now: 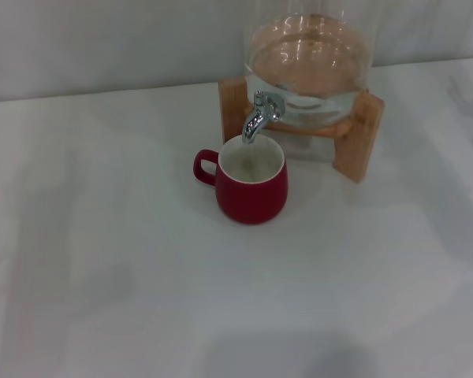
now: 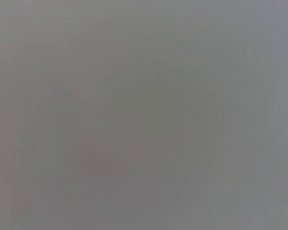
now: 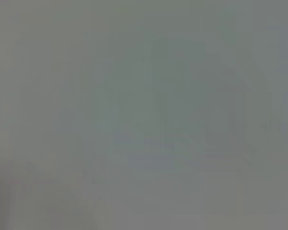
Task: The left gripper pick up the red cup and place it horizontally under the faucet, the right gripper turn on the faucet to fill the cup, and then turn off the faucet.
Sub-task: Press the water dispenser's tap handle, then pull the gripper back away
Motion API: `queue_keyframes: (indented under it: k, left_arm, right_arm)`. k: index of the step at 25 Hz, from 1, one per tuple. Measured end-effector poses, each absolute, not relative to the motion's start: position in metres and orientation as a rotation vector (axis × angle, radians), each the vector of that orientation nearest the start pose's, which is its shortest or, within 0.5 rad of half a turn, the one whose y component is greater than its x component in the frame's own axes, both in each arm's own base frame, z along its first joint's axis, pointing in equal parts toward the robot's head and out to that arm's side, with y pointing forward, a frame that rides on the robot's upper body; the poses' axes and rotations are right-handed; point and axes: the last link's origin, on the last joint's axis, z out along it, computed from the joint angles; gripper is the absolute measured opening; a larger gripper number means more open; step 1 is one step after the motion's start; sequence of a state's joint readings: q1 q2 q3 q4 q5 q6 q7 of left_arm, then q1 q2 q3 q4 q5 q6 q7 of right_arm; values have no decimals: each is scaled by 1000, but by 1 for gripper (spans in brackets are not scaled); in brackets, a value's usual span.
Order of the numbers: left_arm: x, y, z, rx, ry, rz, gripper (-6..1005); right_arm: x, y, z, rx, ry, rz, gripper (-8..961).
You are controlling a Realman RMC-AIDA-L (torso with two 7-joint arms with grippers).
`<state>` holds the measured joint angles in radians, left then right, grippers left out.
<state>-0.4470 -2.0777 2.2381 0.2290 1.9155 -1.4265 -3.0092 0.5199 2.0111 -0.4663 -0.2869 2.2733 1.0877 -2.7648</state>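
- Nearest, the white table (image 1: 102,299) shows only bare surface with a faint shadow at its near edge; neither the left gripper nor the right gripper appears in the head view, and both wrist views show nothing but flat grey, so I cannot tell whether either claw is open or closed.
- Farther in, near the middle of the table, the red cup (image 1: 252,189) stands upright on its base, mouth up, with its loop handle pointing left.
- Its pale inside is visible, but whether water lies in it is too faint to tell.
- Just beyond and above, the faucet (image 1: 260,118) curves down so that its spout ends over the far part of the cup's rim; the cup already sits under the spout.
- Farthest, the glass dispenser (image 1: 307,63) rests in its wooden stand (image 1: 363,142), directly behind the cup.
- The relation that matters: the faucet's short lever lies at the top of the tap, above and slightly beyond the cup, and to the left of the dispenser's middle.
- By my judgement, placing is done; any lever move belongs to the right gripper, reaching in from the right and staying above the cup's rim to avoid knocking it.
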Motion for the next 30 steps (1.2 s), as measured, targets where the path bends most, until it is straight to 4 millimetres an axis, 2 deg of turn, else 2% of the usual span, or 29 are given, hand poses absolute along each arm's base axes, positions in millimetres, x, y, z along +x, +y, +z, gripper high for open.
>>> queue_keyframes:
  k: [25,30]
  left_arm:
    - [-321,330,52,-1115,-328,-699,837]
    - [-321,330,52,-1115,-329,-698,837]
  right_arm:
    - [347,374,117,-1374,374,698,672]
    - [338,365,120,-1332,331,811,672]
